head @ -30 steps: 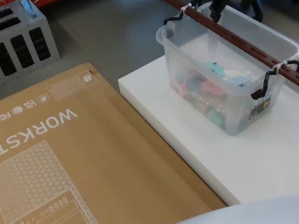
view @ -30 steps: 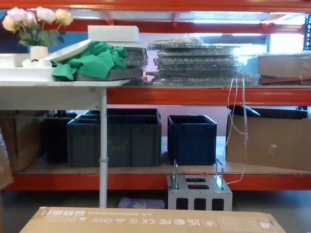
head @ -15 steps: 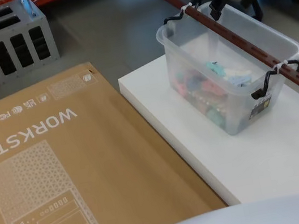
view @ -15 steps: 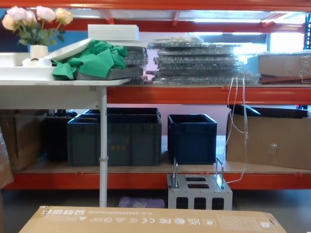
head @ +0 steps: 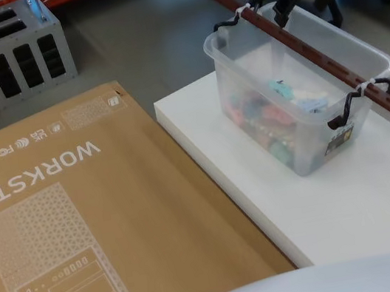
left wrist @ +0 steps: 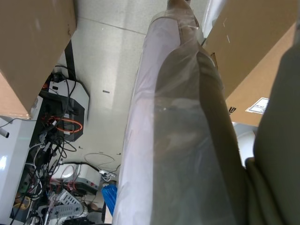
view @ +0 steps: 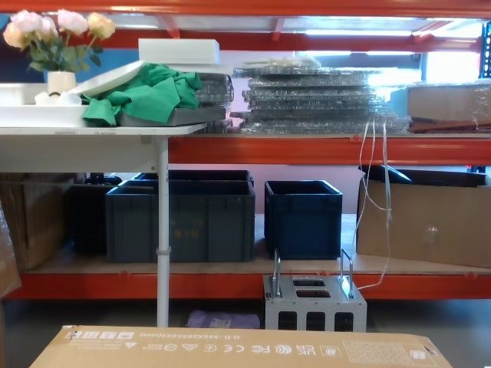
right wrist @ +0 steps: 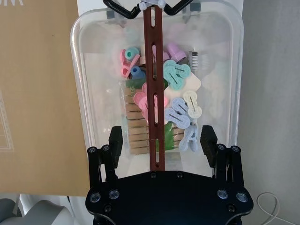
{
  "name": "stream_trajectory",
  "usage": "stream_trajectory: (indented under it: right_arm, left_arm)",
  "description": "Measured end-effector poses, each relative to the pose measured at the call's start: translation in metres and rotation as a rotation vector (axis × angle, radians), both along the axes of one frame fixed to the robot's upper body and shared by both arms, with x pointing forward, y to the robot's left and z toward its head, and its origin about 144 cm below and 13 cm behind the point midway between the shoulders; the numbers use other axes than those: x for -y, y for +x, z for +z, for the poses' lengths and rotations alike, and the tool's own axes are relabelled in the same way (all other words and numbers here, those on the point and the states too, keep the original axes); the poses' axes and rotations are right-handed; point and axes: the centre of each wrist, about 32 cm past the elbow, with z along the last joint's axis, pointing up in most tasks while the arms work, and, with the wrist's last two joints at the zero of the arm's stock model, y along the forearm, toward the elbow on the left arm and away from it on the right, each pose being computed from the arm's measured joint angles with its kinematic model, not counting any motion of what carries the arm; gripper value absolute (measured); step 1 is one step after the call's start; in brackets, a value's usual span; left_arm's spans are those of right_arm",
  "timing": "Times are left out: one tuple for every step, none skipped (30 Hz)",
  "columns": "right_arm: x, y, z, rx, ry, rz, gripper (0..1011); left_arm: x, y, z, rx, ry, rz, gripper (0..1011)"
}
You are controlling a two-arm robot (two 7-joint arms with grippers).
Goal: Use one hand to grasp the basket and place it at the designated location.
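The basket [head: 241, 71] is a translucent tub with coloured clips [right wrist: 177, 75] inside, standing on a white platform [head: 354, 202] at the right of the head view. Its dark red-brown bar handle [head: 315, 58] stands raised over the rim on black pivots. My right gripper [head: 285, 5] hovers over the middle of that handle. In the right wrist view the right gripper [right wrist: 161, 140] is open, one black finger [right wrist: 115, 140] on each side of the handle [right wrist: 153, 70], not touching it. The basket rim [right wrist: 78, 93] lies below.
A large flat cardboard box [head: 82, 232] lies left of the platform. A grey metal box [head: 15, 52] with wire handles stands on the floor behind it. Dark blue crates [view: 303, 218] and a white table leg [view: 162, 230] stand further back. A plastic-wrapped post [left wrist: 173, 140] shows in the left wrist view.
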Motion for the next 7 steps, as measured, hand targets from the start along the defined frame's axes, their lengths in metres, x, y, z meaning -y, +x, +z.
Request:
stream_trajectory:
  right_arm:
    - [0.0,0.0,0.0,0.0,0.0,0.0,1001]
    - [-0.0001,0.0,-0.0001,0.0,0.0,0.0,1001]
    - [-0.0001,0.0,-0.0001,0.0,0.0,0.0,1001]
    - [-0.0001,0.0001,-0.0001,0.0,0.0,0.001,1001]
    - [-0.0001,0.0001,-0.0002,0.0,0.0,0.001,1001]
    - [-0.0001,0.0001,-0.0002,-0.001,0.0,0.001,1001]
    - [-0.0002,0.0001,-0.0002,-0.001,0.0,0.001,1001]
  left_arm:
    - [0.0,0.0,0.0,0.0,0.0,0.0,0]
    - [0.0,0.0,0.0,0.0,0.0,0.0,0]
    - [0.0,0.0,0.0,0.0,0.0,0.0,0]
    - [0.0,0.0,0.0,0.0,0.0,0.0,0]
    - [0.0,0.0,0.0,0.0,0.0,0.0,0]
    - [0.0,0.0,0.0,0.0,0.0,0.0,0]
    - [0.0,0.0,0.0,0.0,0.0,0.0,0]
